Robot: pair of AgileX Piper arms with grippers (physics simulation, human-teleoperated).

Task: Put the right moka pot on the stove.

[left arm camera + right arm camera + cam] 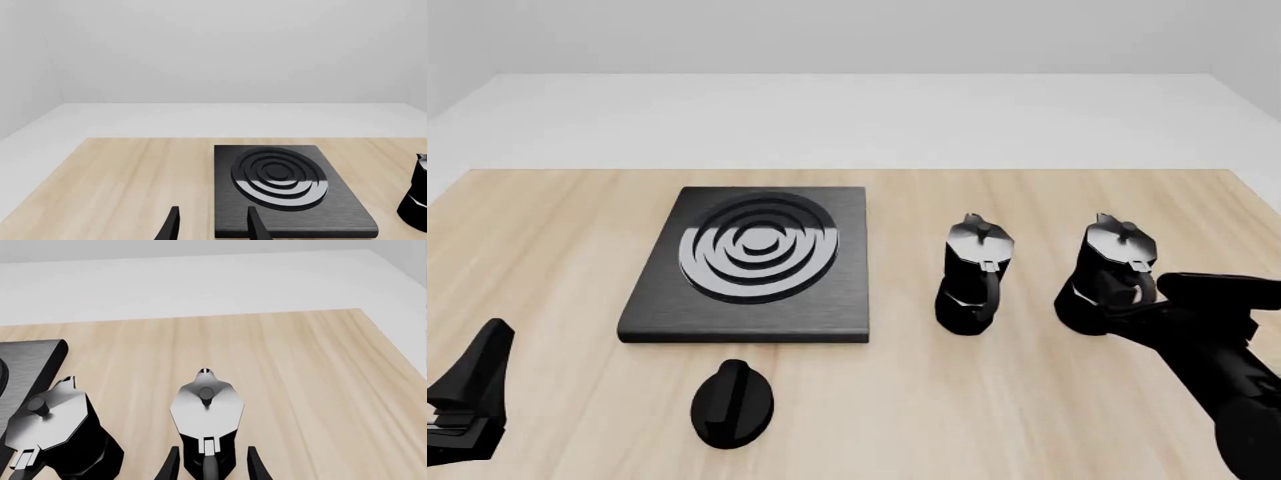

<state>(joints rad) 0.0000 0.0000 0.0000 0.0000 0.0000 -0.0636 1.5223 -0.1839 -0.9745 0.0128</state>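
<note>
Right wrist view: right moka pot (205, 412) between spread fingers (255, 466) of right hand (211, 467), contact unclear.

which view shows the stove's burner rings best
The front view: the whole stove and every ring show unobstructed. The left wrist view also shows them, with a fingertip overlapping the near edge. The right wrist view catches only a cropped corner.
</note>
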